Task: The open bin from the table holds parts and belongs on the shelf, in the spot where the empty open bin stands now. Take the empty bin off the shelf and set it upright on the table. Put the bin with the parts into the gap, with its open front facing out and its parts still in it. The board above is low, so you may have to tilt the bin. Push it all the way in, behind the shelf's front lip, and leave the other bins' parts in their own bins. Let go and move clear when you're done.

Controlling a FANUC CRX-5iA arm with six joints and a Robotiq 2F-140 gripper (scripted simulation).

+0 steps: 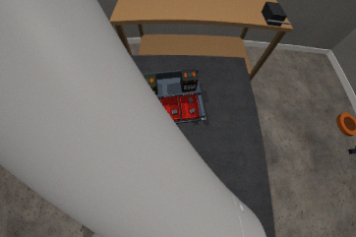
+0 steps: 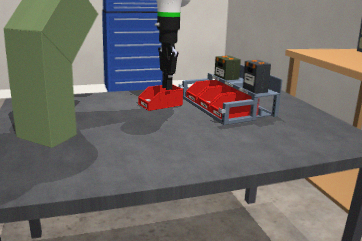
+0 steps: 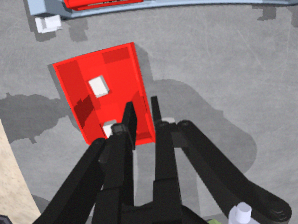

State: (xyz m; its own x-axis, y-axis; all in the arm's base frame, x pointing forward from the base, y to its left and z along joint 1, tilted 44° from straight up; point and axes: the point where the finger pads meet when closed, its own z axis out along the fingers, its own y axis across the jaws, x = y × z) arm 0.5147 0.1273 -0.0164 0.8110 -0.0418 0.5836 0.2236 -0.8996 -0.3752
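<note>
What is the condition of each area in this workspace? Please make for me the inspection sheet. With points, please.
Surface: dark table (image 1: pixel 221 142) (image 2: pixel 200 154) (image 3: pixel 215 60), no spill seen.
Job's things: red bin (image 2: pixel 170 102) (image 3: pixel 117 75) upright on the table, white parts inside; shelf (image 1: pixel 202 109) (image 2: pixel 254 110) (image 3: pixel 45 7) holds more red bins.
Clutter: green box (image 1: pixel 152 84) (image 2: pixel 227 68) and dark box (image 1: pixel 189 83) (image 2: pixel 257 76) on the shelf top.
Gripper (image 2: pixel 167 87) (image 3: pixel 143 108): fingers straddle the bin's side wall; firm grip unclear.
Cables: nothing seen.
Surroundings: blue cabinet (image 2: pixel 132 44), wooden workbench (image 1: pixel 197 1) (image 2: pixel 327 58).

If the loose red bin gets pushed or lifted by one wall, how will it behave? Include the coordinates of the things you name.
The red bin (image 2: pixel 167 102) (image 3: pixel 112 65) looks stiff, so probably little flex. Its flat base suggests sliding before tipping. The small light blocks (image 3: pixel 98 86) inside sit apart and may shift if it tilts.
</note>
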